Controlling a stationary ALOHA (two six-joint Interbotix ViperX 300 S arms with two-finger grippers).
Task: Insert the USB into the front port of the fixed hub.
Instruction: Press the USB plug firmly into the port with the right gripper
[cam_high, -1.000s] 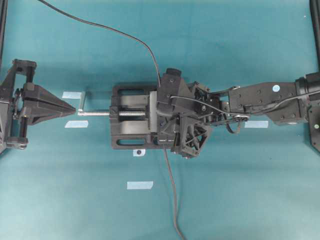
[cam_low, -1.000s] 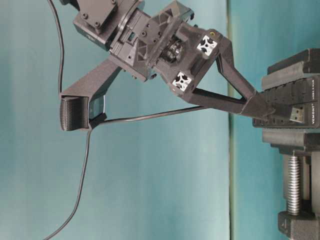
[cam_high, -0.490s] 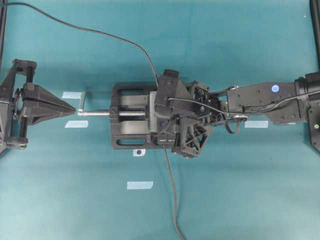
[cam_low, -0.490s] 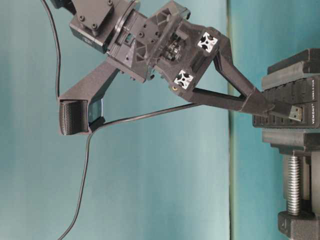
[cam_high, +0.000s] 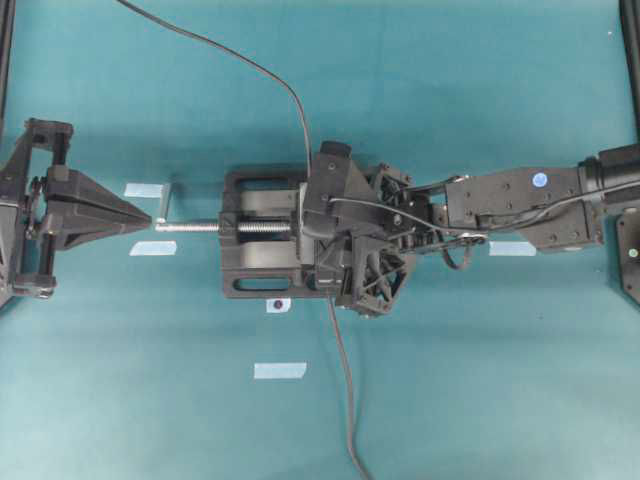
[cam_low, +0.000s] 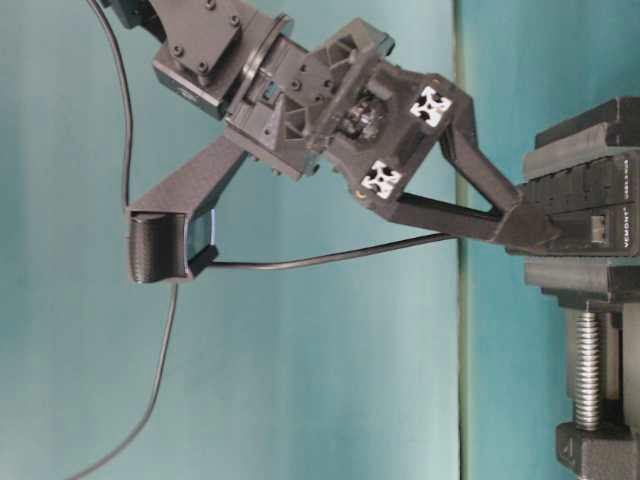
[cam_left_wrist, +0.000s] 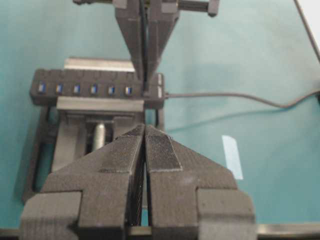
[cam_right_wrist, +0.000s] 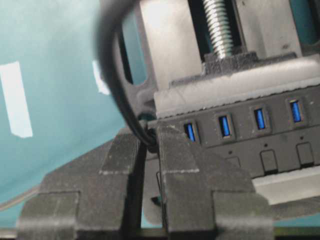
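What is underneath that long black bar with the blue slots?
The fixed hub sits clamped in a black vise with a silver screw. The right end effector hides its front port.

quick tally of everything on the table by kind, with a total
Grippers: 2, left gripper, right gripper
Vise: 1
Hub: 1
Cables: 2, USB cable, hub cable
Tape strips: 5
Total: 11

A black vise (cam_high: 262, 232) and tape strips (cam_high: 279, 370) sit on teal table (cam_high: 450, 380).
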